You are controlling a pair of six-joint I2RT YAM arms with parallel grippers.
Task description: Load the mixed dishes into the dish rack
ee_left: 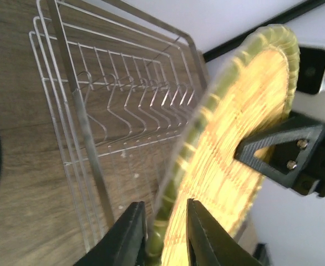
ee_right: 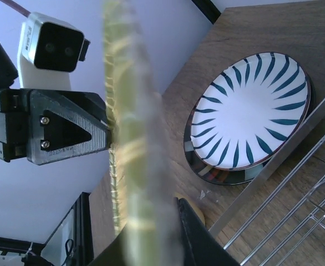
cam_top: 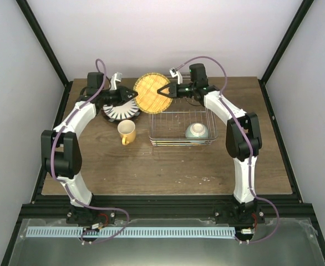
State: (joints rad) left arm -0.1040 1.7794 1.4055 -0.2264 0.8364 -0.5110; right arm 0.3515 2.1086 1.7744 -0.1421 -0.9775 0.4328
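The yellow plate [cam_top: 150, 92] hangs on edge in the air over the far rim of the rack [cam_top: 173, 128], pinched by the right gripper while the left one opens. The left gripper [ee_left: 163, 211] is opening around the plate's left edge, one finger on each side. The right gripper [cam_top: 164, 91] bites the opposite edge: the left wrist view shows one of its black fingers flat on the plate's face, the other is hidden behind the plate, so it looks clamped. Two grippers at one plate read as a hand-over. The plate hangs between the two arms, while the rack sits within the right arm's reach, so the right arm is probably the one meant to do the slotting. Holding the plate upright suits the rack's row of prongs, which takes plates on edge, and a rim grip leaves the faces free to slide between wires. The plate is blurred in both wrist views, so how square the grips sit is hard to judge. The bowl [cam_top: 197, 131] already lies in the rack's near right corner, away from the prongs. The mug [cam_top: 126, 132] stands on the table just left of the rack, and the striped plate [ee_right: 252, 110] rests on top of the dark plate [ee_right: 204, 173] beyond it, all three not yet loaded. The risk now is one arm pulling before the other lets go.
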